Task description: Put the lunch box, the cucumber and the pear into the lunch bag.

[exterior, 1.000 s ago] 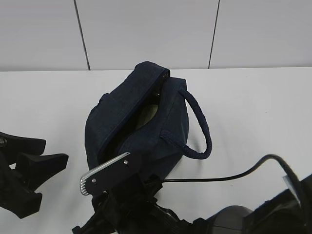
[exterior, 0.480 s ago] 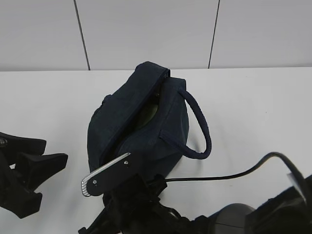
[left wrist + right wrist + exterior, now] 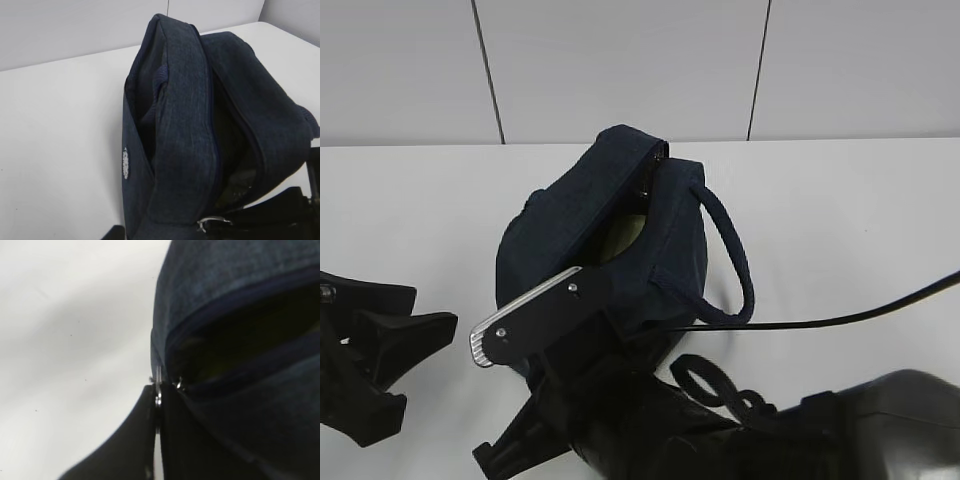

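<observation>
The dark navy lunch bag [image 3: 605,245] stands mid-table with its top zipper partly undone and its loop handle [image 3: 730,255] hanging to the right. A pale yellow-green patch [image 3: 625,232] shows through the gap; I cannot tell which item it is. The lunch box, cucumber and pear are otherwise hidden. My right gripper [image 3: 159,390] is shut on the metal ring pull [image 3: 158,385] at the bag's near end, and the same ring pull [image 3: 212,221] shows in the left wrist view. My left gripper [image 3: 435,306] rests open at the far left, apart from the bag, with nothing between its fingers.
A black cable [image 3: 840,318] runs across the table on the right from the right arm [image 3: 740,430], which fills the lower middle. White table [image 3: 410,200] surrounds the bag, with a grey panelled wall [image 3: 620,60] behind.
My right arm has pushed forward and risen into view, its silver-edged finger now higher and further left against the bag's near end. The cable swung up. The left arm has not moved.
</observation>
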{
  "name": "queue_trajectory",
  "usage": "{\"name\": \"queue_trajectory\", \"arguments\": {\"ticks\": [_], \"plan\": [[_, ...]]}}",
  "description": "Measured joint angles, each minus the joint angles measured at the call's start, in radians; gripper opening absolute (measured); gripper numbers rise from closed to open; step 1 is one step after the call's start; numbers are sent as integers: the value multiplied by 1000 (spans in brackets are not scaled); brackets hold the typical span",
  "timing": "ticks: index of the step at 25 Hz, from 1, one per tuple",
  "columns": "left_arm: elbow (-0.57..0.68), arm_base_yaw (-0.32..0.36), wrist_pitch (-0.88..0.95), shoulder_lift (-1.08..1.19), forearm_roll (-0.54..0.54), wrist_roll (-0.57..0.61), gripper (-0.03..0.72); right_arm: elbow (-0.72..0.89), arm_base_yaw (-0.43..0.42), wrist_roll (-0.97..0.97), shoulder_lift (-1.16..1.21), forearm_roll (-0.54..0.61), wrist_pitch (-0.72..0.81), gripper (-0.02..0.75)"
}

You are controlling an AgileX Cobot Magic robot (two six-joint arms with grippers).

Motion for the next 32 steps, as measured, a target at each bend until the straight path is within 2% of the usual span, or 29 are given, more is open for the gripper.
{"name": "queue_trajectory", "arguments": {"ticks": [10,17,21,24,28,32], "plan": [[0,0,-8,0,-16,0,305,2,0,-93,-100,39,27,0],[0,0,68,0,-67,0,305,-34,0,-189,-139,81,61,0],[-27,11,177,5,-78,0,305,-74,0,-268,-144,161,67,0],[-75,42,260,29,-72,0,305,-90,0,-329,-149,214,69,0],[-138,127,357,73,-56,26,305,-90,0,-348,-154,234,69,0],[-178,240,460,126,-99,160,305,-90,0,-349,-156,234,85,0]]}}
